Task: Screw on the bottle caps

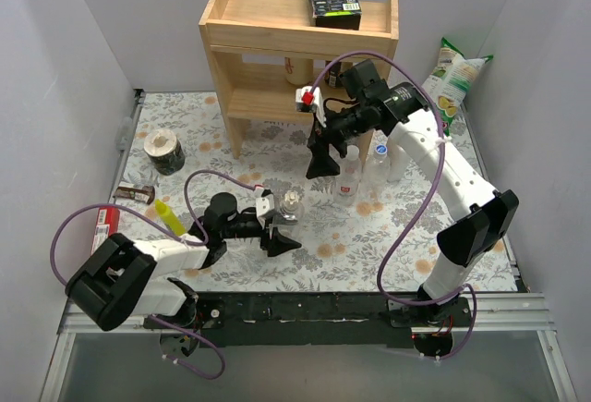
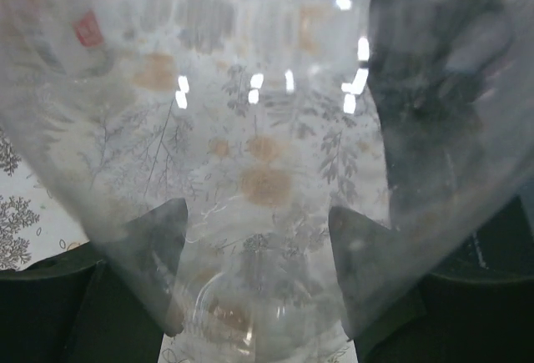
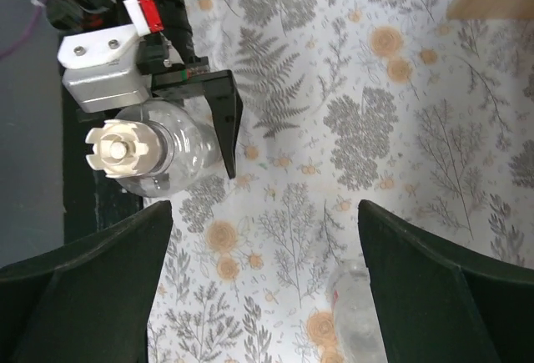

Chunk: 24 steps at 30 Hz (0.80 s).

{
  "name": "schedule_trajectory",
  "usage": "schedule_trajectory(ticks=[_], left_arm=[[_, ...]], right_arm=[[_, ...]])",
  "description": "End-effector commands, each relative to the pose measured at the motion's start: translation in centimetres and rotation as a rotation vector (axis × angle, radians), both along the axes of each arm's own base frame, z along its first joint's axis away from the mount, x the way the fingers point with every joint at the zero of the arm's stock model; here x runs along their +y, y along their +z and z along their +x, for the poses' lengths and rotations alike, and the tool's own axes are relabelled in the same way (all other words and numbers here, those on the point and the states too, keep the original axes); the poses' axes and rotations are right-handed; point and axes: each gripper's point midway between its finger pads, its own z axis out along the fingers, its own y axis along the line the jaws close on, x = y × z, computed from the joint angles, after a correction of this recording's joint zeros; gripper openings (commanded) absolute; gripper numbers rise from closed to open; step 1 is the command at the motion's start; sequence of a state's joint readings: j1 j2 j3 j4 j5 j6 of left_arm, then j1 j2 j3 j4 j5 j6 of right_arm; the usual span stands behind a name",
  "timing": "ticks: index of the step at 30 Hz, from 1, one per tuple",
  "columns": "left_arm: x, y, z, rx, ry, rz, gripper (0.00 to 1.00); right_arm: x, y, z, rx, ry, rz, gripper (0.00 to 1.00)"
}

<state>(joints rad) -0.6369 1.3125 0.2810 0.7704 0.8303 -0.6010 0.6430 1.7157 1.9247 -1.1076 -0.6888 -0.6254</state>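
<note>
Left jaws: clenched on small clear plastic bottle (image 1: pixel 292 206), upright over floral worktop (image 1: pixel 351 245)
White ribbed plastic cap (image 3: pixel 125 148): seated on that bottle's neck
Right jaws: released, empty
Bearing: bottle axis vertical, cap near-left of right jaws, outside their gap

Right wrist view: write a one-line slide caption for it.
Right gripper open over the floral tablecloth; left gripper holds a clear bottle topped with a white cap.
</note>
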Motion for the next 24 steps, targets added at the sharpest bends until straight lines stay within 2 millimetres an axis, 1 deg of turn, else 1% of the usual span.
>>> schedule_trajectory(ticks=[1,2,3,4,5,6,8,10,15,20,24], left_arm=[[-0.2,3.3,-0.4,0.065,0.007,-0.062,0.00],[-0.2,3.4,-0.4,0.076,0.007,-0.053,0.00],[-0.1,3.5,-0.3,0.074,0.013,-0.050,0.00],[-0.1,3.7,-0.2,0.070,0.017,-0.052,0.00],[0.0,3.6,-0.2,0.077,0.025,-0.042,0.00],[-0.1,3.8,0.0,0.077,0.030,-0.042,0.00],[-0.1,3.6,0.4,0.092,0.048,-0.034,0.00],[-0.3,3.9,0.8,0.092,0.063,-0.046,0.00],[-0.6,4.3,1.3,0.098,0.072,-0.053,0.00],[-0.9,4.9,1.9,0.073,0.070,-0.059,0.00],[-1.0,5.0,2.2,0.067,0.075,-0.065,0.00]], right_arm=[[2.9,5.0,-3.3,0.127,0.130,0.245,0.98],[3.1,5.1,-3.8,0.159,0.156,0.270,0.98],[3.2,4.9,-4.2,0.182,0.167,0.278,0.98],[3.4,4.9,-4.1,0.185,0.178,0.296,0.98],[3.4,5.2,-4.7,0.208,0.207,0.324,0.98],[3.4,5.4,-5.1,0.218,0.225,0.340,0.99],[3.4,5.7,-5.8,0.249,0.268,0.371,0.98],[3.3,5.5,-6.2,0.270,0.280,0.376,0.98],[3.2,4.8,-6.4,0.284,0.281,0.374,0.98],[3.2,3.8,-6.1,0.288,0.260,0.353,0.98],[3.4,3.7,-5.8,0.284,0.248,0.346,0.98]])
